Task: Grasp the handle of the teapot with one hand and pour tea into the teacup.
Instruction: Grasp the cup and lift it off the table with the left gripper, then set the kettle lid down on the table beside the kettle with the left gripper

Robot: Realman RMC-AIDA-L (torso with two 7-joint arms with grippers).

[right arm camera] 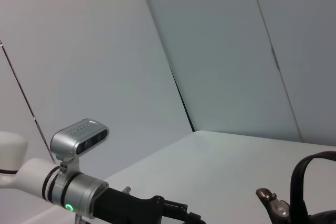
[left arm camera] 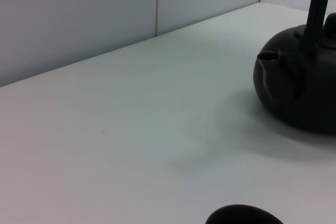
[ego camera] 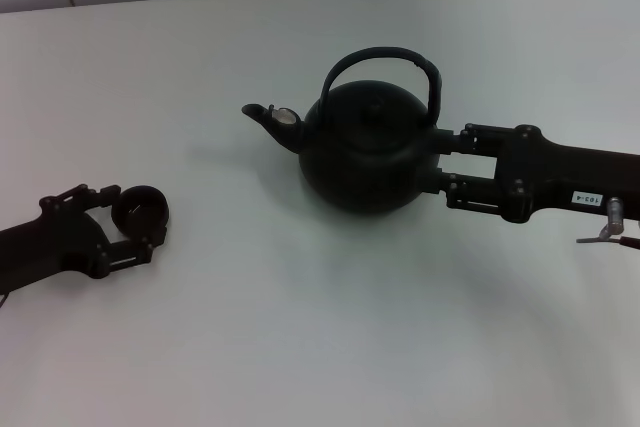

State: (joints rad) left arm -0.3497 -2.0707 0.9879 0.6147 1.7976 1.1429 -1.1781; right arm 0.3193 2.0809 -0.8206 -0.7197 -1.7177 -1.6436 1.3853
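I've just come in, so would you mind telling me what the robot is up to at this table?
It is set up to pour tea. The left gripper is around the small black teacup on the white table. The right gripper reaches in beside the teapot, its fingers level with the body rather than the arched handle. The spout points toward the cup side. The pot looks upright, and nothing is being poured.
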